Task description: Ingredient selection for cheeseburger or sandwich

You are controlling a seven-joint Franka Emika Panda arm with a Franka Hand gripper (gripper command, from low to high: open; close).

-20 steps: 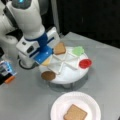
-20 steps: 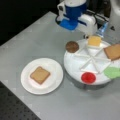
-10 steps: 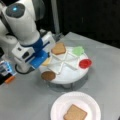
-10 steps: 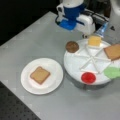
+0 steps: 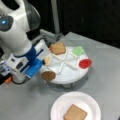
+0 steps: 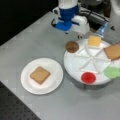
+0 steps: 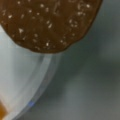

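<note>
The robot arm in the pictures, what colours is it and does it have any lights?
The robot arm is chunky, rounded and glossy white, with a small glowing blue light near its top. Lower down sits a bright blue block on a white wrist piece. Its gripper's fingers do not show clearly.
</note>
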